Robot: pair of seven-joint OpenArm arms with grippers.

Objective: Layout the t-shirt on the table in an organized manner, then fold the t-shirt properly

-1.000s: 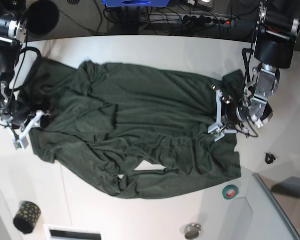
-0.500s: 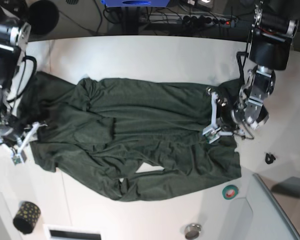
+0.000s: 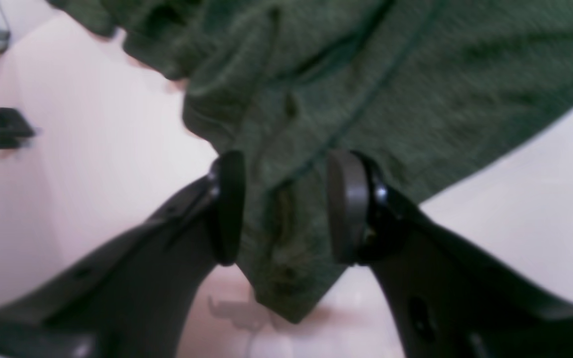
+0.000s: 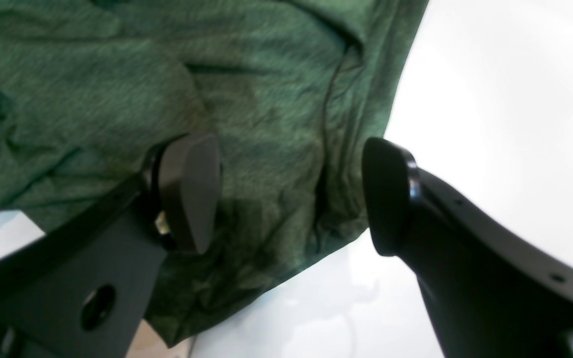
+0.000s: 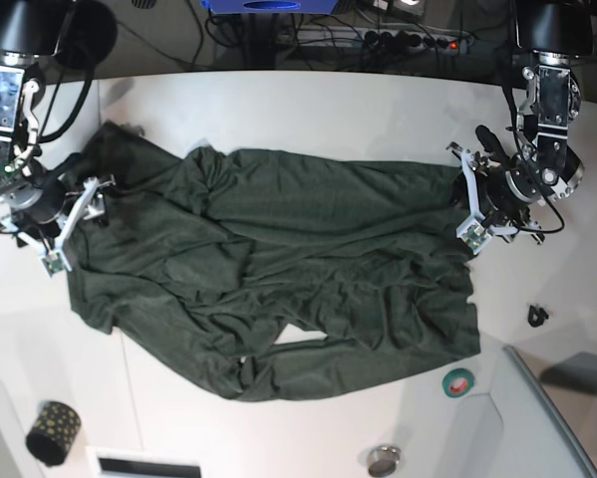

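The dark green t-shirt (image 5: 298,259) lies spread and wrinkled across the white table (image 5: 308,110), with one sleeve folded over its middle. My left gripper (image 5: 472,204) is at the shirt's right end in the base view. In the left wrist view the left gripper (image 3: 286,206) is open, with a fold of the t-shirt (image 3: 366,74) lying loose between the pads. My right gripper (image 5: 72,224) is at the shirt's left end. In the right wrist view the right gripper (image 4: 291,199) stands wide open over the edge of the t-shirt (image 4: 117,74).
A green tape roll (image 5: 458,381) and a small black clip (image 5: 537,316) lie near the shirt's right front corner. A black dotted cup (image 5: 53,432) and a metal disc (image 5: 383,460) sit at the front. A grey bin (image 5: 537,428) fills the front right corner.
Both grippers moved toward the far side of the table and rose a little. Both then opened and let go of the cloth.
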